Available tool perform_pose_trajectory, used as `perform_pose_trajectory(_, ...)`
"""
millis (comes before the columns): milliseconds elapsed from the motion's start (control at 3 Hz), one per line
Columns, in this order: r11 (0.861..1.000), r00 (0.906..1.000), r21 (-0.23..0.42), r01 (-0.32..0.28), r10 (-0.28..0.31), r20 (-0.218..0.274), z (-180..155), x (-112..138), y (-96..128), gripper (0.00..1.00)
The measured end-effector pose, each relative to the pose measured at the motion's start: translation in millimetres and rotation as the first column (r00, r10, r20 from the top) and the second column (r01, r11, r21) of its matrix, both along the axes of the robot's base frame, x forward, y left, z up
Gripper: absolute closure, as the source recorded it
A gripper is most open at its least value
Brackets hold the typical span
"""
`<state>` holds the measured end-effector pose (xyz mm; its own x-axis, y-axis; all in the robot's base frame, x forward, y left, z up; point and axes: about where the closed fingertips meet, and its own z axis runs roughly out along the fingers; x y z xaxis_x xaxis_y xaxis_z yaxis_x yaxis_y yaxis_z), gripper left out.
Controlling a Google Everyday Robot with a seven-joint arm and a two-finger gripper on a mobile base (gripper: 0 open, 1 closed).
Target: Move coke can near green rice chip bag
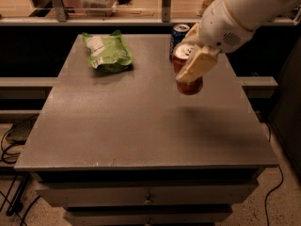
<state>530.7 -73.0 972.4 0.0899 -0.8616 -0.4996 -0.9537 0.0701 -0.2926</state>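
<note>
The red coke can [190,84] with its silver top hangs in the air above the right half of the grey table [136,121], casting a shadow below it. My gripper [192,64] is shut on the can, one cream finger [197,65] across its front. The green rice chip bag [107,52] with a white label lies flat at the table's back left, well to the left of the can.
A dark blue can [178,36] stands at the table's back, just behind my gripper. My white arm [244,13] comes in from the upper right. Drawers sit under the table front. Cables lie on the floor at left.
</note>
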Motion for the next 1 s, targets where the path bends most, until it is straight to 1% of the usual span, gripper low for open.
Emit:
perform_pose_trajectory(333, 1.0, 0.9998, 0.009, 0.0, 0.0, 0.021, 11, 2, 1, 1.0)
perform_pose_trajectory(667, 0.996, 0.9983, 0.068, 0.058, -0.058, -0.008, 4, 4, 2, 1.0)
perform_pose_trajectory(1000, 0.983, 0.9943, 0.15, 0.106, -0.106, -0.007, -2, 19, 27, 1.0)
